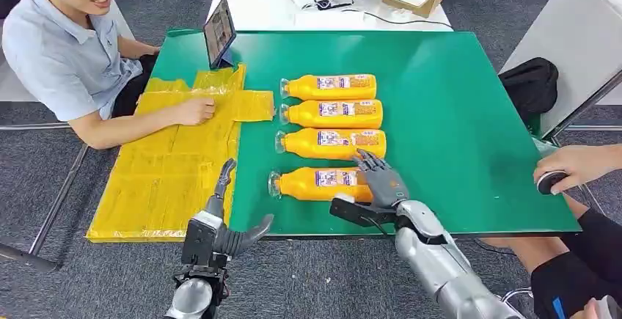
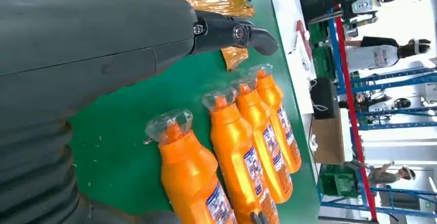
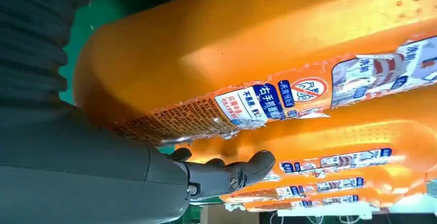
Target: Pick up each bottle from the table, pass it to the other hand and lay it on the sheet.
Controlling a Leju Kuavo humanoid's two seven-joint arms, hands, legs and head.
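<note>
While the four bottles are lying side by side on the green table (image 1: pixel 455 114), caps pointing left toward the yellow sheet (image 1: pixel 169 180), I'm bringing my right hand (image 1: pixel 378 187) in over the nearest bottle (image 1: pixel 319 184). Its fingers are draped across the base end of that bottle, thumb reaching along the near side, but I'm not calling it a grip yet; from the right wrist view the bottle's label is looming right against the palm, and I can't tell whether the fingers are actually pressing. The bottle's long axis is running left to right, and my hand is crossing it at a slant, which I'm judging right for a wrap. My left hand (image 1: pixel 224 220) is waiting at the near table edge, fingers spread, holding nothing, between the sheet and the bottle's cap. A person's hand (image 1: pixel 194 110) is resting on the sheet's far part, so I'm minding that.
</note>
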